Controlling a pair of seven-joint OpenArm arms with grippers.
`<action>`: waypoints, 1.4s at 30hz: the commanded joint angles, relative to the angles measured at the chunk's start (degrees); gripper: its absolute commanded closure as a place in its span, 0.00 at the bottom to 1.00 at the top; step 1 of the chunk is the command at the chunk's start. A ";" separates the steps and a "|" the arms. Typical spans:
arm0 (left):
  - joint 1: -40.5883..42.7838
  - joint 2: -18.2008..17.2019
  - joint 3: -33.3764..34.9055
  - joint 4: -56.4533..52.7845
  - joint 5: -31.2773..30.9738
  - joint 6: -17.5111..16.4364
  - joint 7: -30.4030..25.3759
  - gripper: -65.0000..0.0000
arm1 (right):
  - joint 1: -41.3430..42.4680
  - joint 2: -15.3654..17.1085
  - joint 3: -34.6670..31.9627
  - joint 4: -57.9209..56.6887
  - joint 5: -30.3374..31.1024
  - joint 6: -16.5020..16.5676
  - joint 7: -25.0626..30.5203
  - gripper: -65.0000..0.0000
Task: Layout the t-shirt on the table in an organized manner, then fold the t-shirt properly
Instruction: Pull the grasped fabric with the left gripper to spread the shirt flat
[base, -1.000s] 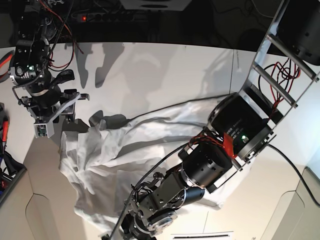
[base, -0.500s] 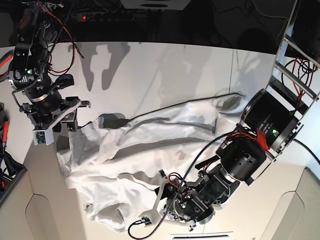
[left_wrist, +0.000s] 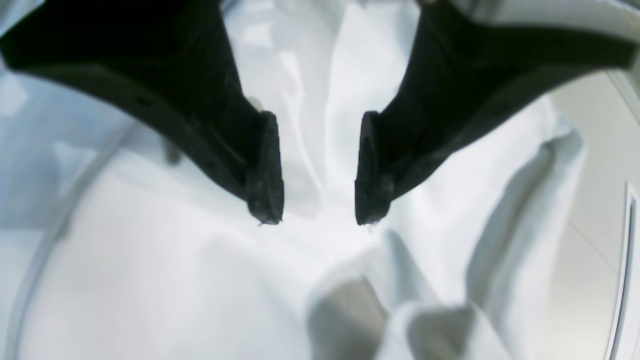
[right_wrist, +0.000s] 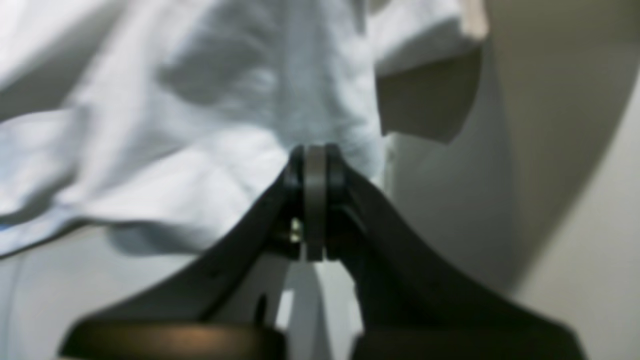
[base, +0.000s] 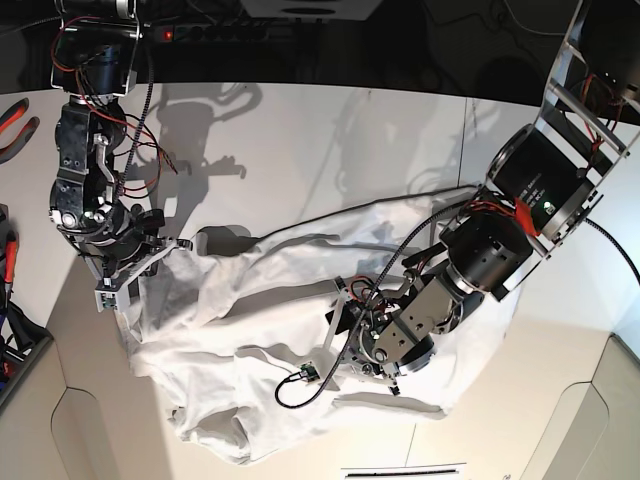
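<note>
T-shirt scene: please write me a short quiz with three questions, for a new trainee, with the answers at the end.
1. True or false: the t-shirt lies flat and smooth on the table.
2. Which gripper is shut? A) left B) right
3. Fill in: the left gripper hangs above the shirt with its jaws ____.

Key: 1 false, it is crumpled. 2 B, the right gripper is closed with no cloth in it. 3 open.

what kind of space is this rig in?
Likely a robotics lab bench, not a home. A bare white table holds only a crumpled t-shirt; the two arms have exposed wiring, and a power strip sits in the dark behind the table.
</note>
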 joint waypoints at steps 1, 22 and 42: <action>-1.42 -0.07 -0.37 0.90 1.05 1.20 -0.37 0.59 | 1.81 0.33 0.02 -1.22 -0.20 -0.09 1.01 1.00; 0.50 -0.66 -0.37 0.98 3.19 3.02 -1.57 0.59 | -15.85 0.31 -0.04 24.55 -0.17 1.03 -6.34 1.00; 0.52 -0.68 -0.37 2.23 3.26 4.96 -1.16 0.59 | 8.15 0.31 -5.42 -17.62 -4.74 -0.04 3.58 1.00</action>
